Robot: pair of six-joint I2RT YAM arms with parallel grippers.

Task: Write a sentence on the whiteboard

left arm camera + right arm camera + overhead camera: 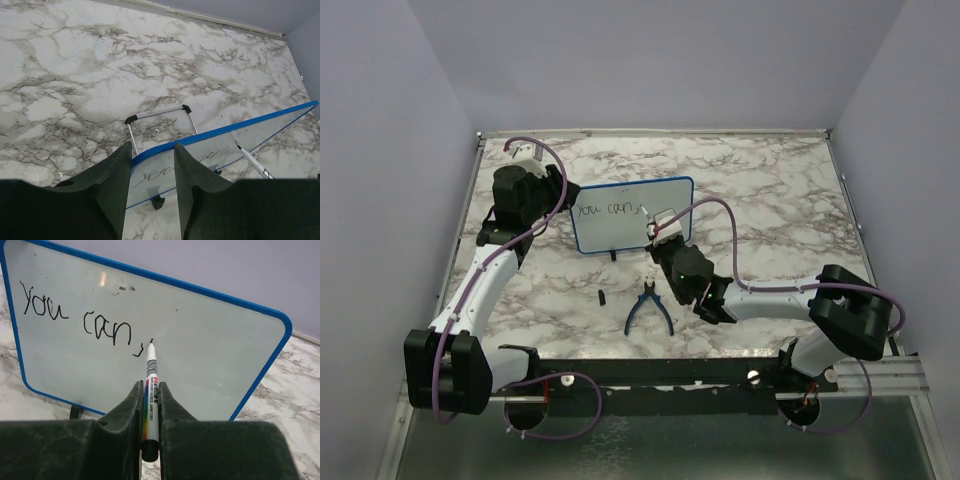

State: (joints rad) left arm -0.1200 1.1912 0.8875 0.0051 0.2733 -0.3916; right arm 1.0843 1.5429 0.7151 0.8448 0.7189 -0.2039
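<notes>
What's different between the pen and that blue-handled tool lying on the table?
The marker is clamped in the right arm's jaws, tip at the whiteboard just after the unfinished sentence; the pliers lie loose on the table, nothing holding them. The marker is a slim white stick with a rainbow label; the pliers have blue handles splayed apart. Both are in front of the board.

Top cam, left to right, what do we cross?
Left fingers gripping the whiteboard edge → small black piece → blue-handled pliers → right arm's elbow. Right fingers and marker overlap the pliers; omitted.
</notes>
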